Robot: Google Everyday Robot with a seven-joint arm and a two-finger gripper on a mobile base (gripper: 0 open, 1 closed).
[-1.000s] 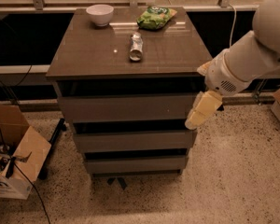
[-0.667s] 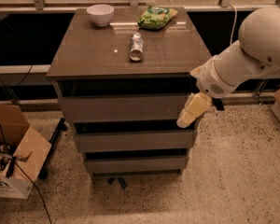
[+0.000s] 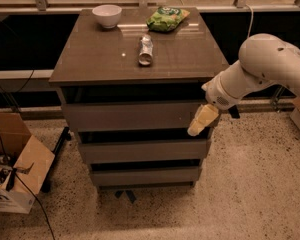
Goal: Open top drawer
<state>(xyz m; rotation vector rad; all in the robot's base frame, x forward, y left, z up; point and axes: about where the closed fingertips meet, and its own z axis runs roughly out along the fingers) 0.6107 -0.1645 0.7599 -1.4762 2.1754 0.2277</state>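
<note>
The top drawer (image 3: 130, 115) is the widest of three grey-brown handleless fronts in a cabinet below a brown tabletop (image 3: 100, 59); its front sits a little forward of the dark gap above it. My gripper (image 3: 202, 120), with cream-coloured fingers pointing down and left, is at the right end of the top drawer's front, its tip near the lower right corner. The white arm (image 3: 262, 69) reaches in from the right.
On the tabletop lie a white bowl (image 3: 107, 15), a green snack bag (image 3: 166, 19) and a can on its side (image 3: 146, 51). Middle drawer (image 3: 142, 150) and bottom drawer (image 3: 144, 175) sit below. A cardboard box (image 3: 17, 169) stands on the floor at left.
The arm and gripper have moved left, from beside the cabinet's right side to the right end of the top drawer's front. The drawers have not visibly moved.
</note>
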